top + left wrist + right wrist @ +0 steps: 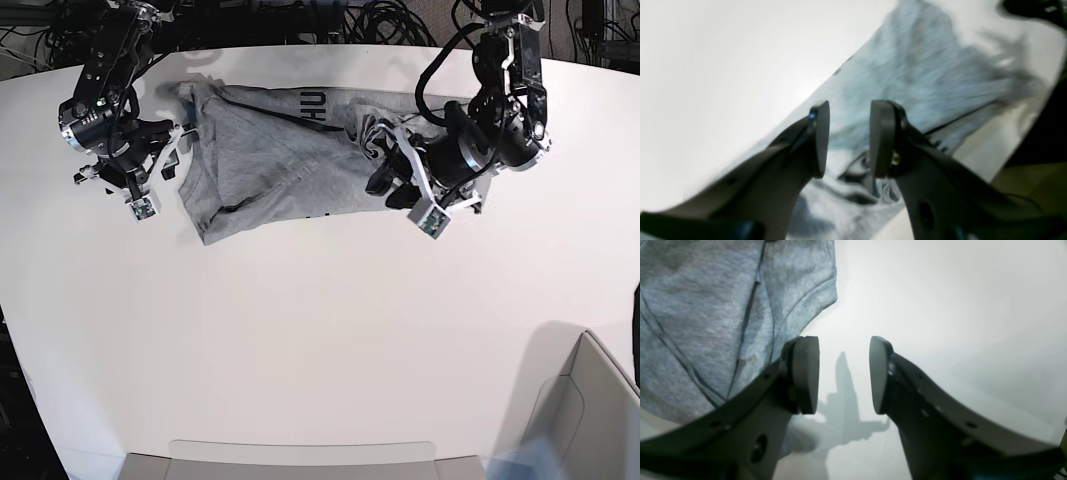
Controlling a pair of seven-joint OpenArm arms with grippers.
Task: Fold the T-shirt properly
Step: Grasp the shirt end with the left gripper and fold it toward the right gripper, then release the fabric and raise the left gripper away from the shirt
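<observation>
A white table (330,330) carries one grey T-shirt (260,160); cables crowd behind. The left gripper (849,138) and right gripper (844,375) gape, both released.

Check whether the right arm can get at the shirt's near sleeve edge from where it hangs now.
Probably yes: the right gripper is open over bare table just beside the T-shirt, with nothing between them.
</observation>
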